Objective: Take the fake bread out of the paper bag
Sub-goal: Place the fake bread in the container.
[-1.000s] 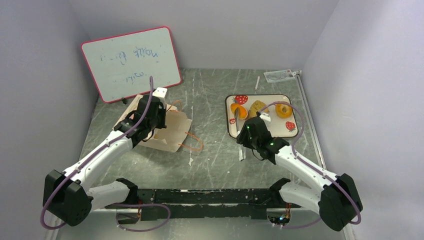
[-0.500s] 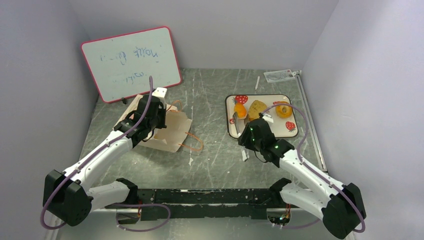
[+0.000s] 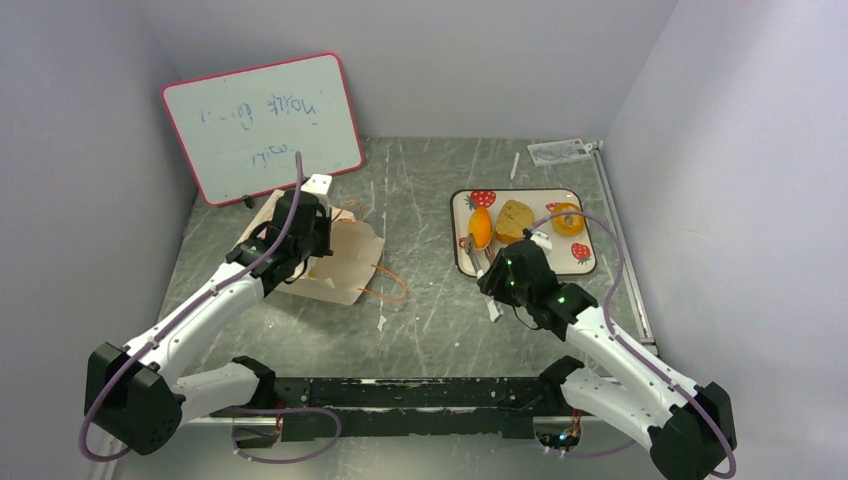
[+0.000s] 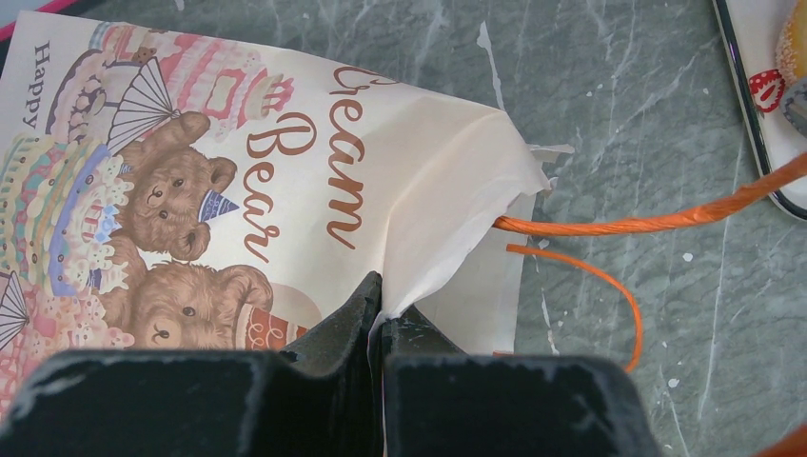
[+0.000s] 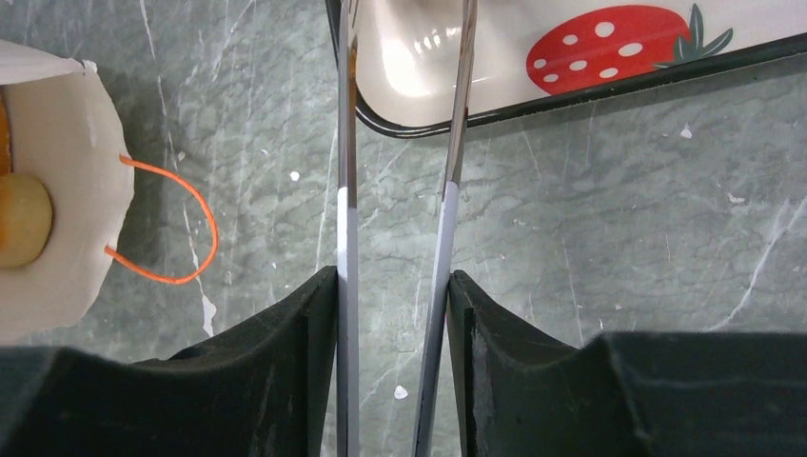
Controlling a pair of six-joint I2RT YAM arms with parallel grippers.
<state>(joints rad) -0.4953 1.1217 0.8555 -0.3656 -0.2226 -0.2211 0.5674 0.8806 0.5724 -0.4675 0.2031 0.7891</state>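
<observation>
**Three pieces out on the tray, at least one left in the bag**

On the left side of the grey marbled table (image 3: 430, 300) lies the pale tan paper bag with the cartoon bear print (image 4: 285, 190), flat on its side with its mouth and thin orange cord handles (image 4: 647, 224) pointing right. The left gripper (image 4: 379, 319) is pinched fully shut on the upper lip of the bag's mouth, with a fold of paper caught between its fingers. I read that as holding the mouth open for the other arm.

The right wrist view looks into that mouth. A small pale orange oval roll (image 5: 19, 219) sits inside, and a sliver of something orange shows above it at the picture's edge – too little to name. So the bag is not yet emptied. No long baguette shows in any view, and I cannot tell whether it is deeper in the bag.

Further right, the right gripper (image 5: 392, 278) is about half closed on a pair of thin metal tongs (image 5: 347, 190). It squeezes both blades, and an orange oval roll is between their tips. The blades reach over the near left corner of the white strawberry-printed tray (image 5: 504, 67).

Three pieces lie on the tray, left to right: the orange oval roll (image 3: 481, 228), a brown speckled loaf chunk (image 3: 515, 219) and an orange-brown ring bagel (image 3: 566, 219). By my reckoning the job is past halfway – what remains is another trip to the bag.
</observation>
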